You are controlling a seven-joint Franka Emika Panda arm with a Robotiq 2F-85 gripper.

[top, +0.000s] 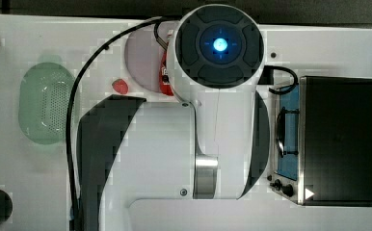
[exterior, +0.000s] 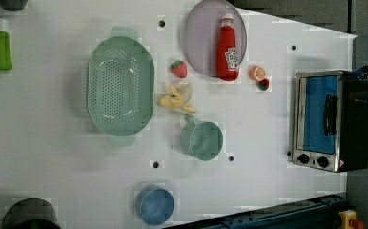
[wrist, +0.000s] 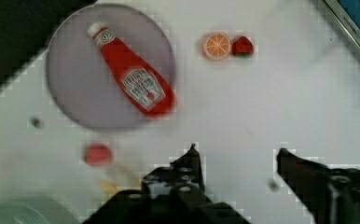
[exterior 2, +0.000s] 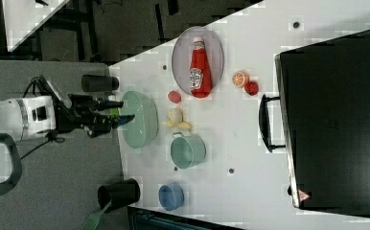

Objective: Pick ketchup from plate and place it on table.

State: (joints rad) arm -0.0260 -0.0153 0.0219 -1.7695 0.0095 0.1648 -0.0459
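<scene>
The table (exterior: 53, 157) is wide and white, and most of the clutter sits toward the left view's upper middle. Largest on it is the toaster oven (exterior: 327, 119) at three o'clock in the left view, then the green basket (exterior: 120, 86) at about ten o'clock from the table's middle. The plate (exterior: 199, 33) lies at twelve o'clock, near the far edge. The ketchup (exterior: 228, 47) lies flat on it, cap pointing to twelve o'clock and base just overhanging the plate's six o'clock rim. A strawberry (exterior: 178, 68) sits just beside the plate at seven o'clock, an orange slice (exterior: 257, 73) at four o'clock.

The gripper (wrist: 236, 156) hangs high above bare table, well apart from the bottle, jaws spread wide with nothing between them. This looks like the opening step: the approach has not begun.

Next, I judge, the gripper must travel over the plate, turn so the jaws straddle the bottle's width, then descend around its middle, avoiding the strawberry.
</scene>
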